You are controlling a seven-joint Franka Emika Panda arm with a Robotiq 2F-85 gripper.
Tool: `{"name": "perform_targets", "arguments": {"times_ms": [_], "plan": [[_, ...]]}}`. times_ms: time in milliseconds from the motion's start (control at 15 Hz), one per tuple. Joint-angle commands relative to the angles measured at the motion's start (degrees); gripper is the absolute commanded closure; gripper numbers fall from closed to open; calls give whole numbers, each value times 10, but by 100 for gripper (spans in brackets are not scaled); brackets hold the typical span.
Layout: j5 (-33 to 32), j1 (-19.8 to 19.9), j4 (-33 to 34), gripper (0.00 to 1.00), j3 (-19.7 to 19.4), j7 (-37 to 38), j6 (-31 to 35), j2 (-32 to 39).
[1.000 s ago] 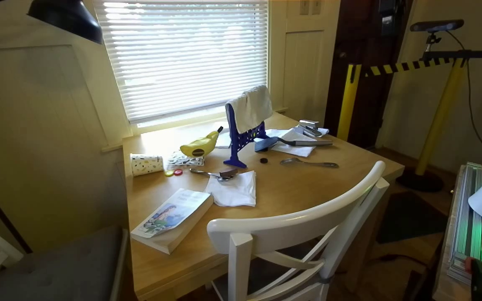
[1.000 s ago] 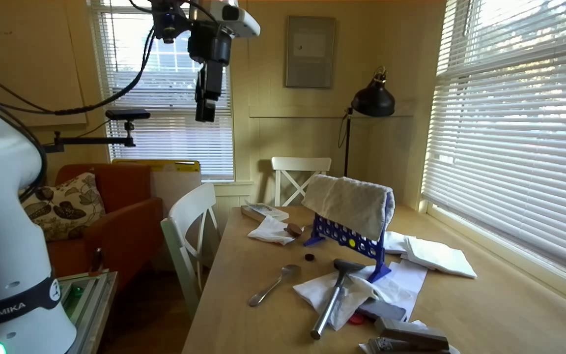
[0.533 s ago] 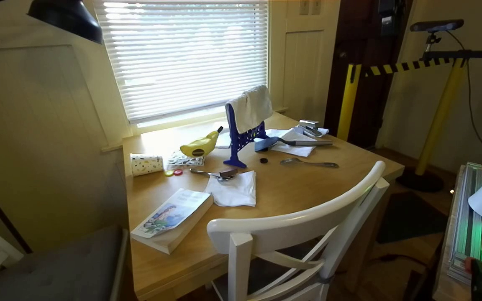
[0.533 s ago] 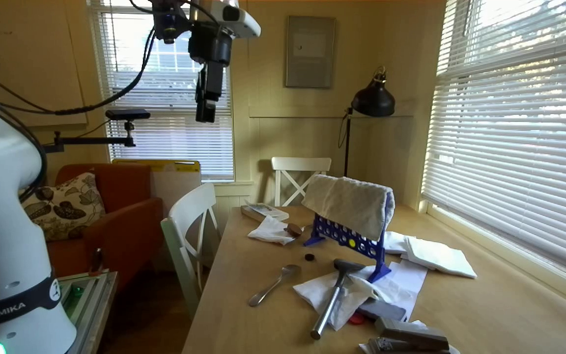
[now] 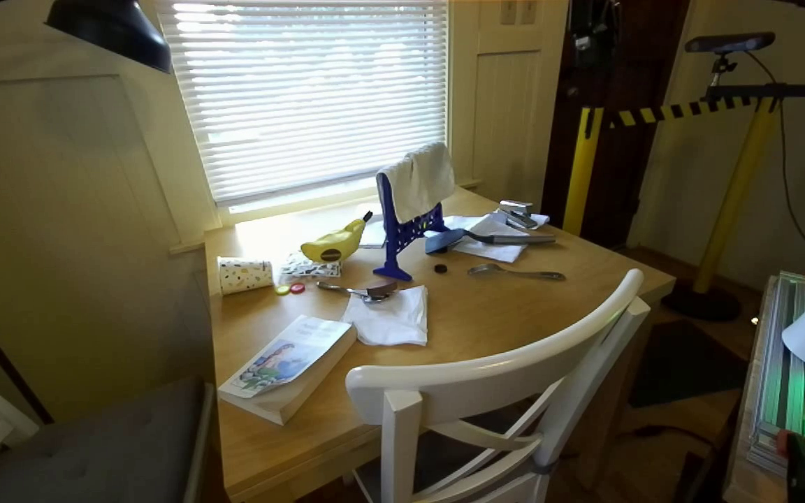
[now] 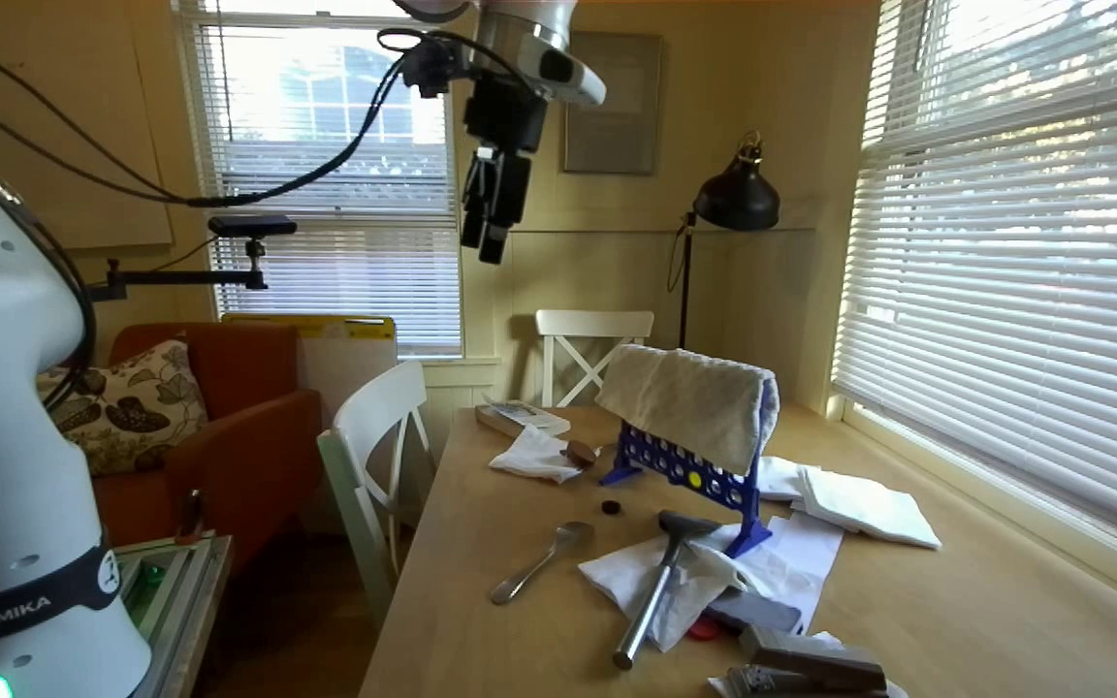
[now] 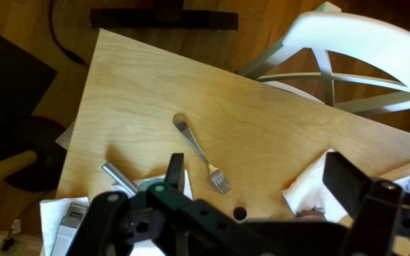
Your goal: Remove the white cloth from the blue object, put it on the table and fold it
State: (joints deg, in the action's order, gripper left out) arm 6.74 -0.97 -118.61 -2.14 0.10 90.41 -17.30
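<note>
Empty gripper (image 6: 483, 242), spread wide, hangs at upper centre of an exterior view; to its lower right, the white cloth (image 6: 689, 402) drapes over the blue rack (image 6: 750, 499), long axis sloping down rightward; depth unclear.

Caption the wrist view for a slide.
Open gripper above the wooden table, a fork and dark disc lying on it, a white chair alongside.

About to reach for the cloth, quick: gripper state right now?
Gripper: open, holding nothing.
</note>
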Motion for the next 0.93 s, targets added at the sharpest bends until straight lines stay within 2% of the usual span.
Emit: {"name": "perform_targets", "arguments": {"times_ms": [0, 333, 467, 533, 867], "plan": [[67, 4, 141, 0, -19, -37, -37, 140], [95, 27, 289, 0, -19, -123, -104, 280], [103, 41, 348, 0, -16, -119, -142, 330], [80, 34, 265, 0, -10, -108, -91, 270], [81, 38, 276, 0, -7, -109, -94, 283]]}}
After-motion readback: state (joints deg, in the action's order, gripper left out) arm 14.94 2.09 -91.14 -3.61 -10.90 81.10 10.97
